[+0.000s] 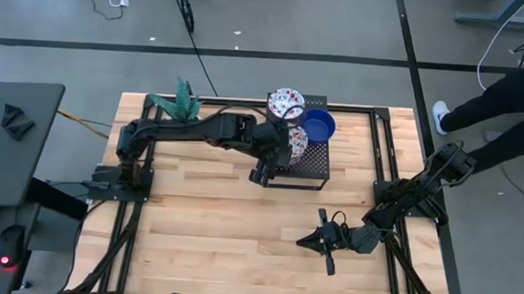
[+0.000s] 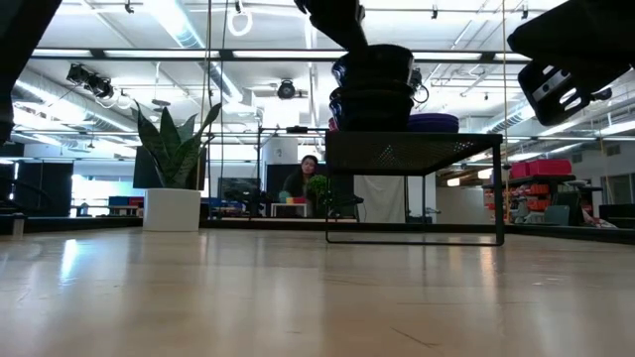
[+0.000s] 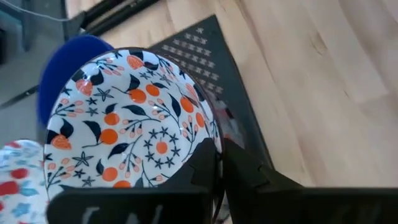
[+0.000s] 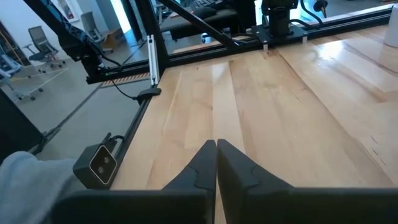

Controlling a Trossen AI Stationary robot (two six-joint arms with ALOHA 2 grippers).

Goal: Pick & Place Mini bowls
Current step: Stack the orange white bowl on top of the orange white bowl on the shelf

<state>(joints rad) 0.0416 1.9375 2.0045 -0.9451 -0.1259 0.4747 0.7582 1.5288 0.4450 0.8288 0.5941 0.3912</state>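
The left tool (image 3: 214, 165) pinches the floral bowl's (image 3: 127, 118) rim at 5 o'clock; the right tool (image 4: 216, 155), pressed together, waits far off.

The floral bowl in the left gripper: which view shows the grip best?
The left wrist view: the floral bowl fills it, its rim pinched in the left gripper. The high view shows it small beside the arm; the low view shows dark silhouettes; the right wrist view shows bare table.

A black mesh rack (image 1: 308, 164) stands near the far edge of the wooden table (image 1: 221, 227); left of the rack a potted plant (image 2: 175, 159), beyond it a seated person (image 2: 301, 178)
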